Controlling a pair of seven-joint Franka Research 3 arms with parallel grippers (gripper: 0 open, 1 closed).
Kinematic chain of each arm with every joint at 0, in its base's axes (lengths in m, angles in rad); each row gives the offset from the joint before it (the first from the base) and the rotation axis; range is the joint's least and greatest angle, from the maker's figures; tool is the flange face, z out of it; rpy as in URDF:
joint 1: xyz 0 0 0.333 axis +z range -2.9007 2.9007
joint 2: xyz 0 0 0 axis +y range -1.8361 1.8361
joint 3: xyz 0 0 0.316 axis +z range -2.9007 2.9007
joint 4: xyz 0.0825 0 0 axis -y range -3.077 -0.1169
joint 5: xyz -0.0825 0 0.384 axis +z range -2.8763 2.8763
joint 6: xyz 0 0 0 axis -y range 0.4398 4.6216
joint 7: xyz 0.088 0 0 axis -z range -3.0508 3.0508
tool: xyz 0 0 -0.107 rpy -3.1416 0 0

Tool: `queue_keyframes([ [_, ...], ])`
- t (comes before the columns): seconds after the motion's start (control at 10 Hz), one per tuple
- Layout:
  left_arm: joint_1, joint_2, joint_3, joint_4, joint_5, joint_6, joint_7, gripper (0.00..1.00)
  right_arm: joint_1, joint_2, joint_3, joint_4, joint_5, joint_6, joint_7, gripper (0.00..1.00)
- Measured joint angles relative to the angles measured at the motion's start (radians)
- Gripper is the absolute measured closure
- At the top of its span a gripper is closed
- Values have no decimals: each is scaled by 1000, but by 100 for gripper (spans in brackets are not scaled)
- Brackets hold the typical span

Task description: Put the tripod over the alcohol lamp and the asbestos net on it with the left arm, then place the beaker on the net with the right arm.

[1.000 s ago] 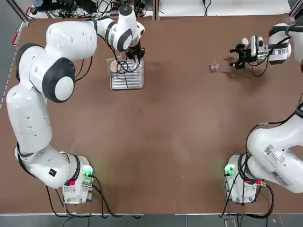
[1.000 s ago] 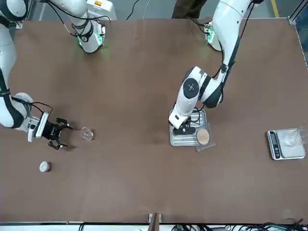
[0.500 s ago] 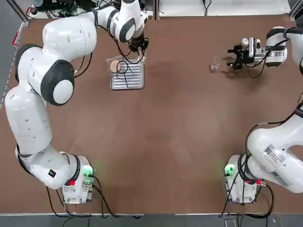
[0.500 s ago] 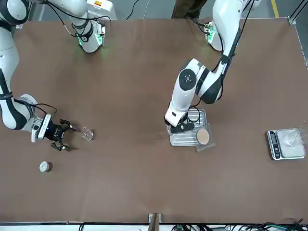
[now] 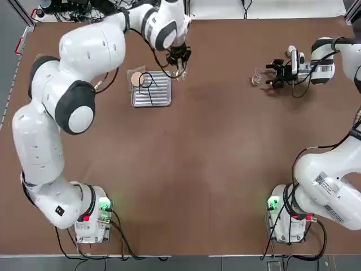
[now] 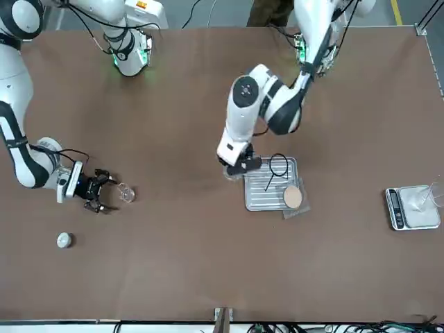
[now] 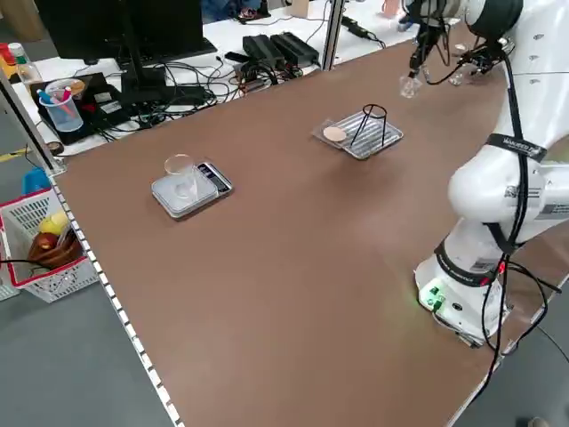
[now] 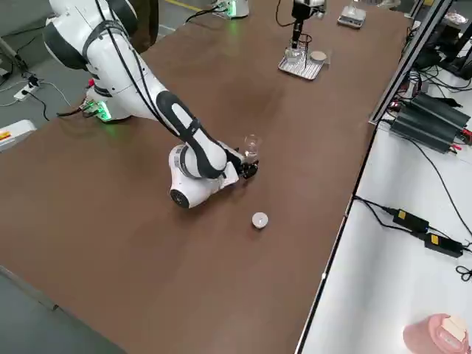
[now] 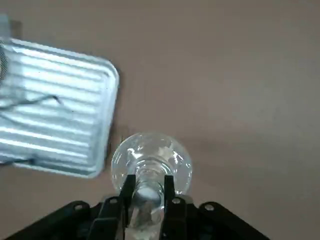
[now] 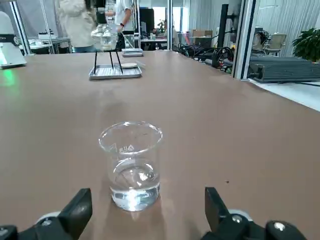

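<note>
Alcohol lamp (image 9: 150, 167) is the thing to look at first: your left gripper (image 5: 179, 63) has its fingers (image 9: 126, 192) pinched narrow on the lamp's neck, holding it up in the upper middle of the top view, just off the right edge of the ribbed silver tray (image 5: 161, 97). In the left wrist view the round clear body shows right past the fingertips, with the tray corner beside it. The tripod (image 5: 148, 81) stands on the tray, ring up and thin legs splayed, and the asbestos net (image 5: 135, 79) sits at the tray's upper left corner, partly off it, with the pinkish disc showing. Over at the upper right of the top view, the beaker (image 10: 131, 165) stands upright on the brown table (image 5: 214, 147) with a little clear liquid in the bottom, and your right gripper (image 5: 274, 74) lies low and level just beside it with its jaws spread wide, nothing between them, the beaker straight ahead but not touched. A small white cap (image 6: 64, 240) sits near that gripper at the lower left of the front view, and a scale (image 6: 409, 208) carrying a clear vessel is at that view's right edge, well apart from everything. From overhead the lamp is mostly hidden under the left wrist, so you can barely make it out there.
</note>
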Motion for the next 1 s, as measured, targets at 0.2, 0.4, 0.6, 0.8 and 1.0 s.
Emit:
queue_keyframes([
  [0.2,-87,88,3,78,0,3,-74,73,0,0,1,-7,0,-15,-4,0],
  [0.4,-143,152,14,128,0,13,-112,73,2,0,3,-15,0,-18,-6,0],
  [0.6,-202,190,70,141,0,22,-129,73,4,0,5,-17,2,-17,-7,0],
  [0.8,-224,209,90,146,0,27,-132,73,12,0,7,-17,23,-16,-8,0],
  [1.0,-224,216,93,146,0,32,-132,73,28,0,7,-17,47,-4,-10,0],
])
